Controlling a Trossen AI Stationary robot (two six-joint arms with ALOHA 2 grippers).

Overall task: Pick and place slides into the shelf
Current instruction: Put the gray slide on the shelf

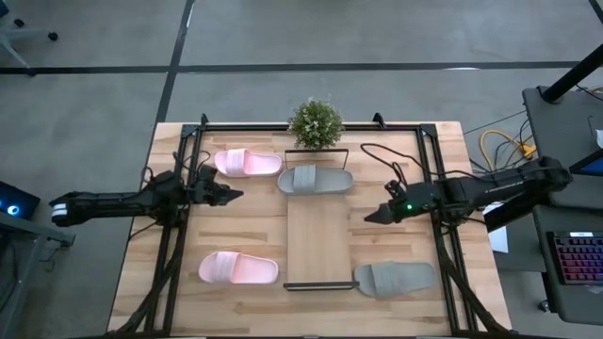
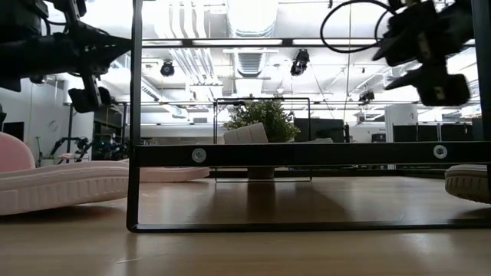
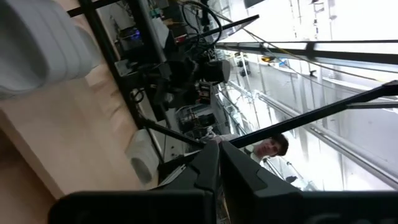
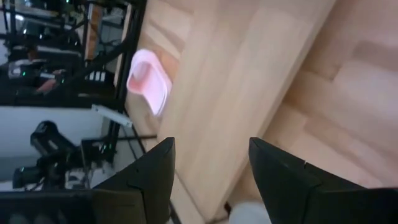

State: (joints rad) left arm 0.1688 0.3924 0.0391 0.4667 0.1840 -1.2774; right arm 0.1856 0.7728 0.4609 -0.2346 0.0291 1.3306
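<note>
Slides are the cargo, and only one grey slide (image 1: 316, 179) lies on the shelf (image 1: 318, 240) so far, across its far end by the small potted plant (image 1: 315, 122). That long pale board sits mid-table, most of it bare. Off it, on the tabletop (image 1: 132, 273), rest a pink slide (image 1: 247, 163) just left of the shelved grey one, a second pink slide (image 1: 238, 268) near the shelf's near-left corner, and a second grey slide (image 1: 395, 279) beside its near-right corner.

Raised beside the shelf's right edge, the right gripper (image 1: 373, 216) has its fingers partly open and carries nothing. At the left, beside the far pink slide, the left gripper (image 1: 232, 194) is pinched fully closed, also empty.

Judging by position, the right arm's likeliest pickup is the near grey slide. Doing it well would mean swinging toward that corner, dropping over the wide strap, closing across it, then lifting clear of the thin wire rim before setting it flat on the bare board
</note>
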